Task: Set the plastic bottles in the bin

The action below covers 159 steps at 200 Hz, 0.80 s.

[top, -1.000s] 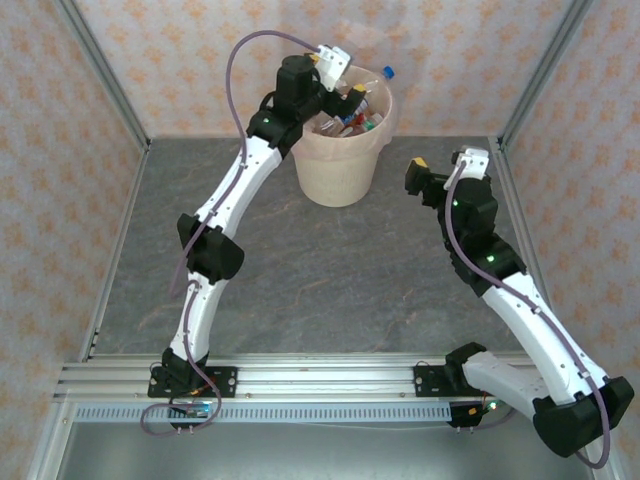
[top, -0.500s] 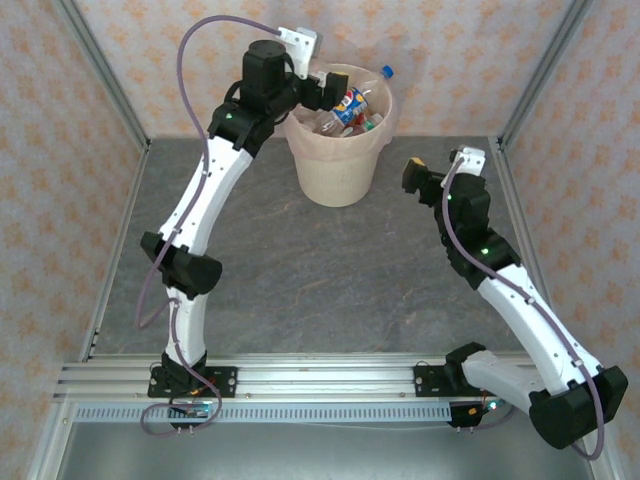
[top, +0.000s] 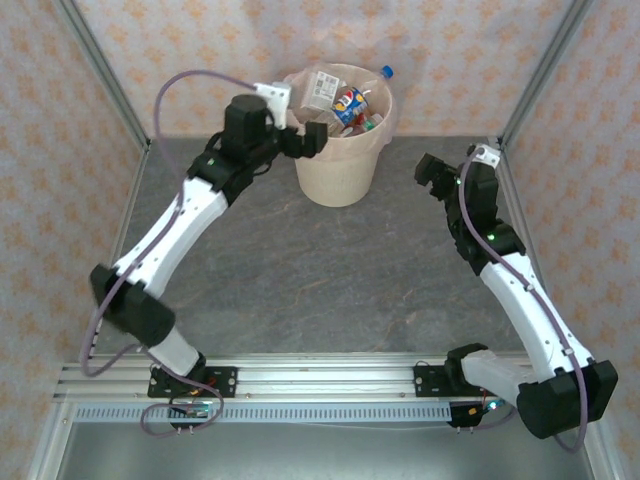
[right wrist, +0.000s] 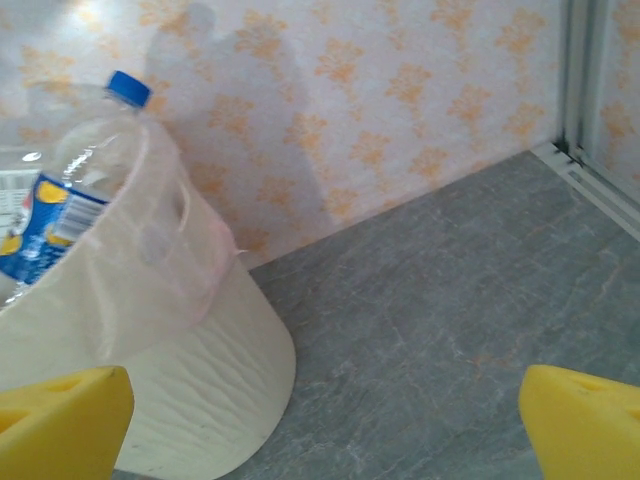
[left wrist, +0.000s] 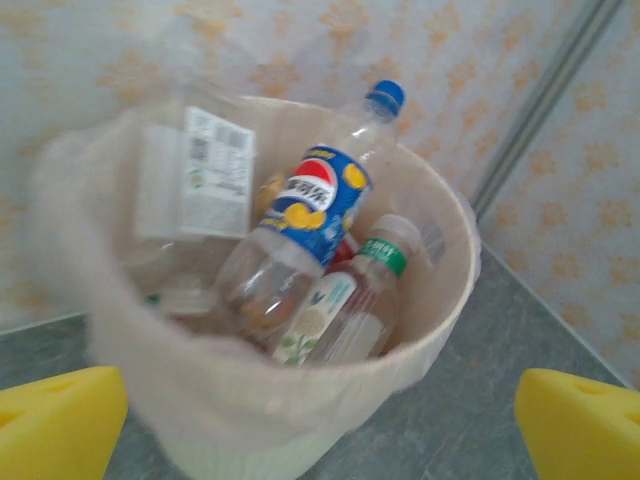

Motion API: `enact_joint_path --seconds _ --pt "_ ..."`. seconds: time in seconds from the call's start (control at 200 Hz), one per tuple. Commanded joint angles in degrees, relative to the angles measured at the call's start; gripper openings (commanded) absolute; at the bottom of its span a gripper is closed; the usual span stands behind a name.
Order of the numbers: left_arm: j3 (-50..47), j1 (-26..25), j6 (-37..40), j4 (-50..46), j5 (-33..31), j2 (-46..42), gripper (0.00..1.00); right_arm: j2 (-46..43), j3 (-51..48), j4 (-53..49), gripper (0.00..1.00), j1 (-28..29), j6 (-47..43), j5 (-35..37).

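Grey stone-look tabletop (top: 300,260), orange-flowered wallpaper (top: 180,40), bin (top: 340,178) of plastic bottles (top: 350,102) at the back, my left gripper (top: 305,138) and right gripper (top: 432,177) both spread wide

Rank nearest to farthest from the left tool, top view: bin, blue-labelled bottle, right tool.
1. bin: its left rim is right beside the left tool.
2. blue-labelled bottle: inside the bin, toward its far right.
3. right tool: beyond the bin, over on the right.

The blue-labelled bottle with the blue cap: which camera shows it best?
The left wrist view: the blue-labelled bottle lies close, label and cap plain, leaning in the bin. Top external shows it small from above; right wrist catches its cap and a strip of label.
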Motion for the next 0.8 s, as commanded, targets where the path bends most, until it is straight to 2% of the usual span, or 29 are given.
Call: enact_joint_path --seconds 0.0,0.15,0.26,0.345,0.415,0.485,0.575,0.646,0.711,0.791 --pt "-8.0 0.1 -2.4 11.8 -13.0 -10.7 1.00 0.3 -4.2 3.8 0.99 -0.7 0.6 4.3" --pt "-21.2 0.5 -3.3 10.2 -31.0 -20.1 1.00 0.6 -10.1 8.9 0.99 -0.7 -1.8 12.7" --pt "-28.8 1.9 -5.9 5.5 -44.4 -24.5 1.00 1.2 -14.0 10.3 0.99 -0.7 -2.9 18.4" --pt "-35.1 4.6 -8.9 3.2 -51.3 -26.9 1.00 2.3 -16.5 10.6 0.99 -0.7 -3.9 23.2" --pt "-41.2 8.5 -9.1 4.5 -52.2 -27.7 1.00 3.9 -18.5 11.8 0.99 -1.0 -5.1 26.9" --pt "-45.7 12.8 -8.9 5.8 -52.3 -26.8 1.00 5.7 -20.5 13.6 0.99 -2.7 -5.6 26.6" --pt "-50.9 16.7 -7.7 9.7 -50.5 -24.9 1.00 7.9 -22.1 15.9 0.99 -5.4 -7.3 22.8" --pt "-54.8 19.1 -6.3 14.8 -44.7 -23.2 1.00 9.5 -23.0 17.2 0.99 -8.3 -8.1 16.9" --pt "-58.7 19.4 -3.6 22.0 -41.5 -21.1 1.00 10.8 -23.6 18.4 0.99 -10.3 -9.0 10.6" --pt "-62.2 19.5 -1.5 29.5 -38.8 -17.6 1.00 12.0 -24.4 20.7 0.99 -11.0 -10.4 7.6"
